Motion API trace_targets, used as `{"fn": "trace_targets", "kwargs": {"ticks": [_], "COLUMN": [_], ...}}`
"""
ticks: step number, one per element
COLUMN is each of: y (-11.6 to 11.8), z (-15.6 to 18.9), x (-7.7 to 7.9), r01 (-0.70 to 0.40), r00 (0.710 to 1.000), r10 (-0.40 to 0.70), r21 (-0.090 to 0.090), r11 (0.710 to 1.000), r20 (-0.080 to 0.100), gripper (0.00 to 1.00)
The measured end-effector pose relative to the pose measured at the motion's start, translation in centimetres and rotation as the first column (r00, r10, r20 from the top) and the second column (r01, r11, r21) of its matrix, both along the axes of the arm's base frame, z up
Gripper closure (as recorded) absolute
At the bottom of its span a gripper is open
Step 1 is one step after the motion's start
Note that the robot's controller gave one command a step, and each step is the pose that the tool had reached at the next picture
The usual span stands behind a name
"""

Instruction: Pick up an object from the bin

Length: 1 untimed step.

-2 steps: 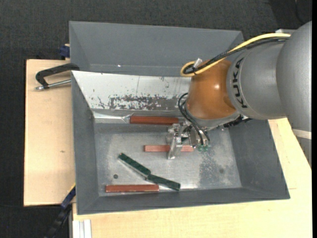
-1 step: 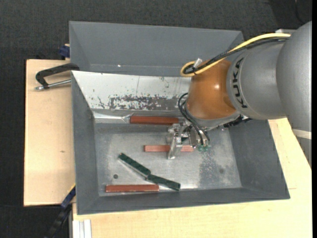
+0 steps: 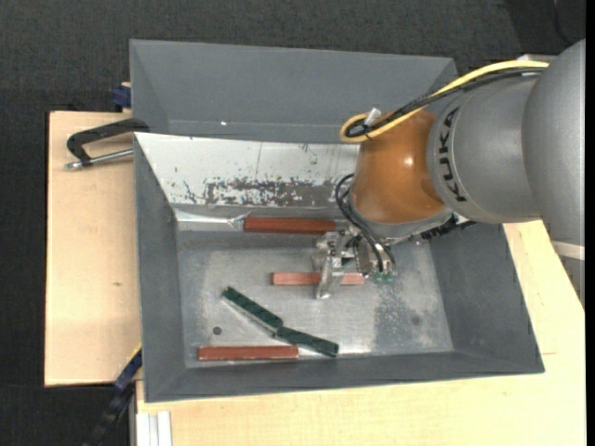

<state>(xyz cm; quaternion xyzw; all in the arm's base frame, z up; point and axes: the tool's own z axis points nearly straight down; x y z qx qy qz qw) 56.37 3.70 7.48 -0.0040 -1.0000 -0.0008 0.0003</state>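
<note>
the tool (image 3: 327,272) is low in the grey bin (image 3: 279,91), right on top of the short red-brown bar (image 3: 293,279) that lies in the middle of the floor. the bar sticks out on both sides of the tool. i cannot tell if the tool is open or closed, and i cannot tell if it grips the bar or only touches it.

a long red-brown bar (image 3: 288,223) lies behind the short bar, near the back wall. in front of the short bar and a bit to the picture's left lie two dark green strips (image 3: 251,308), end to end. past them, further from the short bar, another red-brown bar (image 3: 246,352) lies by the front wall.

i think the task is about half done. the arm is in the bin and the tool is at a thing. the short bar looks flat on the floor, so the lift is not yet done. what is left is to get a firm hold and bring the bar up and out.
</note>
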Motion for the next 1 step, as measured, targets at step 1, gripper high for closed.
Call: {"fn": "trace_targets", "kwargs": {"ticks": [1], "y": [0.03], "z": [2.12], "x": [-0.10], "r01": [0.000], "r00": [1.000], "r10": [0.000], "r21": [0.000], "r11": [1.000], "r20": [-0.003], "gripper": [1.00]}}
